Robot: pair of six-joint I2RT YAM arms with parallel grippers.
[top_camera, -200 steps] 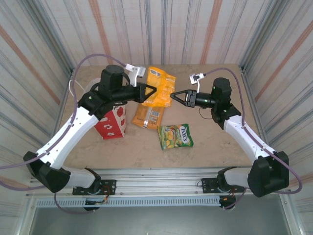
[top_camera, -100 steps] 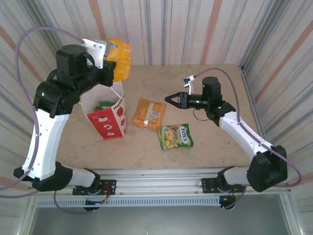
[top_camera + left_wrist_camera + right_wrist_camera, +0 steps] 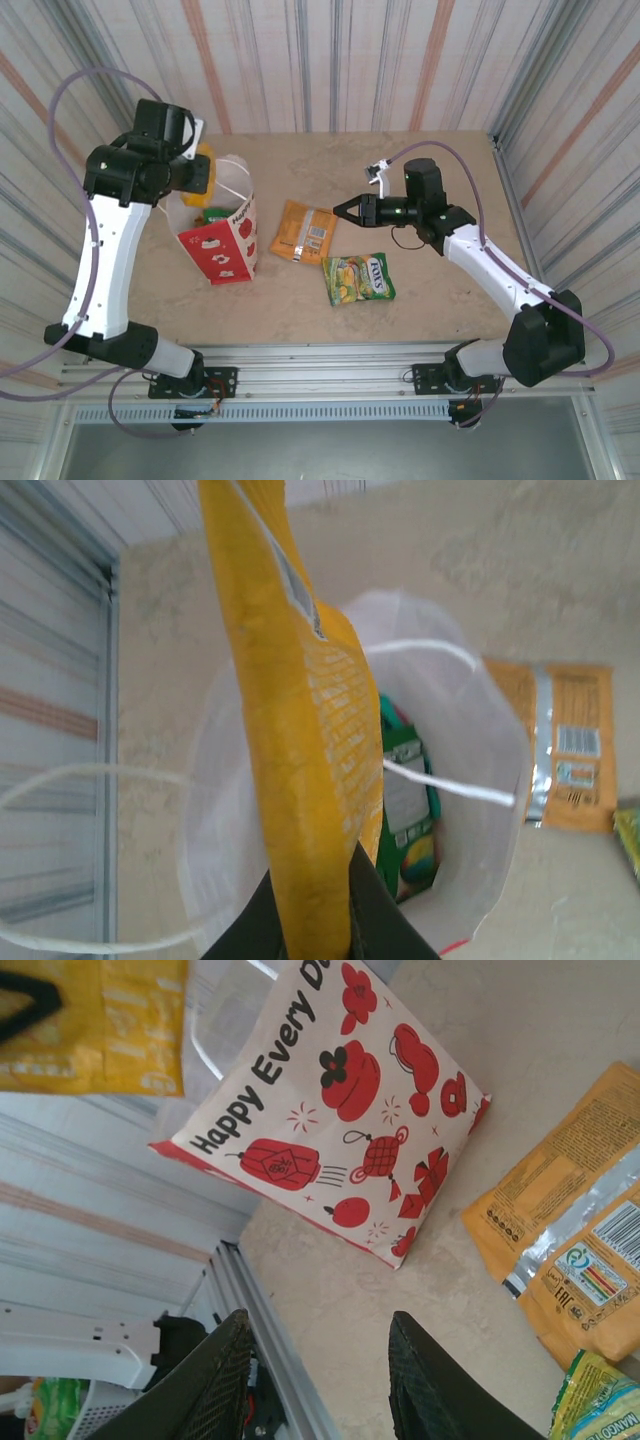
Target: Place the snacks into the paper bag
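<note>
Step in hand: dropping one more packet into the paper bag (image 3: 470,780). Squeezed tight in the left fingers (image 3: 312,905), a yellow packet (image 3: 300,730), standing on its edge and hanging right over the open mouth of the bag. Just below those fingers, down inside the bag, a green packet (image 3: 405,800) already put away. Looks like time to go down a little and then let go, so as to land the yellow packet inside and not on the rim. Must watch the white string handle (image 3: 450,783) stretched across the mouth, right beside the packet. Could snag there.

Spread apart and holding nothing, the right fingers (image 3: 318,1360), waiting above the surface (image 3: 300,300). Just ahead of them, an orange packet (image 3: 304,230) lying flat. Off to one side of them, a green-and-yellow packet (image 3: 360,277). Both still to be bagged, probably the orange one next. Farther ahead, past the orange packet, the bag.

Compared with a moment ago: left fingers no longer over the middle of the surface, close to the right ones, but swung over to the bag, yellow packet carried along. Held higher half a moment ago, now down closer to the mouth. Right fingers moved only a little. Orange and green-and-yellow packets in the same spots.
</note>
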